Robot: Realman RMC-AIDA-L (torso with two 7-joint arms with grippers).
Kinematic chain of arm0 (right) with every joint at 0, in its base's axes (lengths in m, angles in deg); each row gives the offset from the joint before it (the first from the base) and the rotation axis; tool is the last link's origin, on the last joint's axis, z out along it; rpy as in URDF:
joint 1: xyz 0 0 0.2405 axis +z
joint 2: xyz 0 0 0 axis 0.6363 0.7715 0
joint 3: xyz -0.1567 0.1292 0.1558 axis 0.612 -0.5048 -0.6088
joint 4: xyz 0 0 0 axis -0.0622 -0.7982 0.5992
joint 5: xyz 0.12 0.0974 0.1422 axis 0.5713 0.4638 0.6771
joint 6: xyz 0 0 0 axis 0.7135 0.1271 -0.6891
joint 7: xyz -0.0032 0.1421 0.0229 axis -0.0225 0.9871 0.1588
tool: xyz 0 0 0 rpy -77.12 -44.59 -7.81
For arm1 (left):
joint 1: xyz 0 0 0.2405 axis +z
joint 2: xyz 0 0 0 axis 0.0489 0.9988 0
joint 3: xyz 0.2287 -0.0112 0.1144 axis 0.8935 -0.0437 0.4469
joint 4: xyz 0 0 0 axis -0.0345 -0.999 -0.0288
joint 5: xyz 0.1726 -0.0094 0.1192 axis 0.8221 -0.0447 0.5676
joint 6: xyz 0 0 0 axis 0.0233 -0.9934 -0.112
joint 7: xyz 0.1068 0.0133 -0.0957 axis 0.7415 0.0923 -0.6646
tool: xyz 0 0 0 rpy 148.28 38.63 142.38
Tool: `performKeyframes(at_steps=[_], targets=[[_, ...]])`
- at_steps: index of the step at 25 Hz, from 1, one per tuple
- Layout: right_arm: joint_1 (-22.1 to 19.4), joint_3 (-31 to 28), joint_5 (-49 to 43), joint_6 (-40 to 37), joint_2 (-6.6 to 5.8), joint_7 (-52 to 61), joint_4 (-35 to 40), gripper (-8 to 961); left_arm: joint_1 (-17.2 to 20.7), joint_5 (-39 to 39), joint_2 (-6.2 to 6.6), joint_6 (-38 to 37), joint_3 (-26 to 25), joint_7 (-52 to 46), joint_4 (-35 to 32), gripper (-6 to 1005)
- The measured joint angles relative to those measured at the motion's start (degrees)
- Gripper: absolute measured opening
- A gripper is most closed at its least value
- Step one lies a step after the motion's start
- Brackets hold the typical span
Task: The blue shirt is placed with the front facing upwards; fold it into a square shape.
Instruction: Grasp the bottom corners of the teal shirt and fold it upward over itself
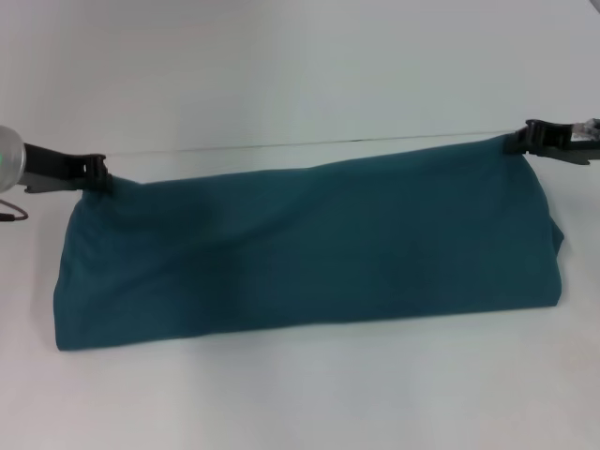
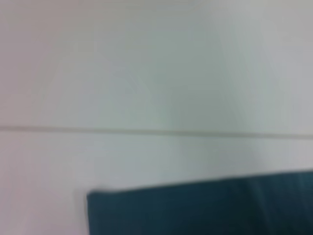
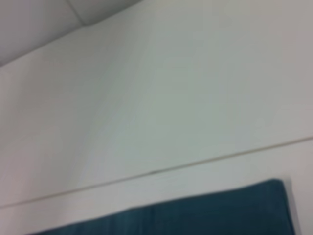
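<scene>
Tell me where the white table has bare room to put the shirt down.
The white table is bare in front of the teal-blue cotton shirt and behind it, past the thin seam line. The shirt's far corners are crowded: the left gripper and right gripper each pinch one there.

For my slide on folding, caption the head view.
Left gripper and right gripper pinch the blue shirt, lifting its far edge.

Left gripper [image 1: 100, 172] at frame's left edge, right gripper [image 1: 514, 142] at upper right, both pinched closed, arms spread wide.
</scene>
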Motion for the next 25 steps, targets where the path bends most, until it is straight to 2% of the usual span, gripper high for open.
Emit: performKeyframes(at_steps=[4, 8, 12, 17, 25], targets=[[1.6, 3.0, -0.1, 6.9, 0.67, -0.1, -3.6, 77, -0.1, 0.2, -1.47, 5.8, 0.0, 0.2, 1.6, 60], [3.2, 7.1, -0.2, 13.2, 0.61, -0.1, -7.5, 80, -0.4, 0.4, -1.97, 9.9, 1.3, 0.3, 4.2, 61], [4.5, 10.0, -0.5, 18.2, 0.75, -0.1, -10.6, 82, -0.4, 0.3, -2.10, 12.2, 2.3, 0.2, 5.9, 61], [5.1, 10.5, -0.5, 20.7, 0.72, 0.0, -11.6, 84, -0.3, 0.1, -2.12, 13.2, 2.2, -0.1, 6.0, 62], [6.3, 10.4, -0.5, 22.0, -0.38, 0.0, -11.7, 88, -0.4, 0.0, -2.13, 13.5, 1.9, -0.3, 5.9, 63]])
